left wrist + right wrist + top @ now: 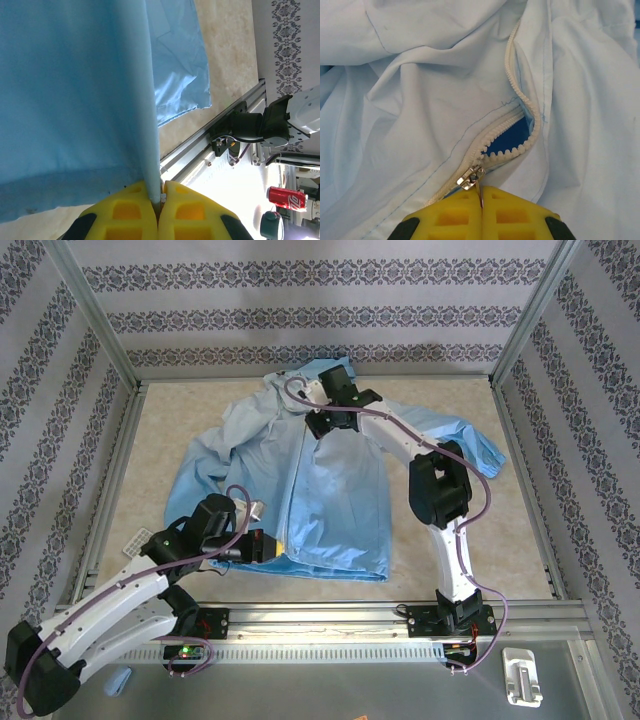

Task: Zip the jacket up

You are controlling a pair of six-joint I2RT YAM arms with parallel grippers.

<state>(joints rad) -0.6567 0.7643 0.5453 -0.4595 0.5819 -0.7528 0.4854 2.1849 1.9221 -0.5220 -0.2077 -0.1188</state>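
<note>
Light-blue cloth of the jacket (335, 490) was spread flat on the beige surface (170, 420). Its long axis was laid from the hem at the left claw (268, 544) away to the hood (335, 370) just beyond the right claw (325, 425). A sleeve was stretched out to either side of that line.

The left claw (159, 196) was pressed together on the bottom end of the pale zipper strip at the hem. The right claw (482, 197) was pinched on the tab of the metal zipper pull (470, 176), near the collar. Ahead of that claw the zipper teeth (522, 100) were parted and curled, and a dark blue gap was left between them. Loose folds of cloth were gathered on both sides of them.

Behind the left claw an aluminium rail (320, 615) was run along the near edge of the surface. A red can (286, 198) was seen well beyond that rail. A small blue scrap (120, 680) and a white object (522, 677) were left behind the rail, well apart from both claws.
</note>
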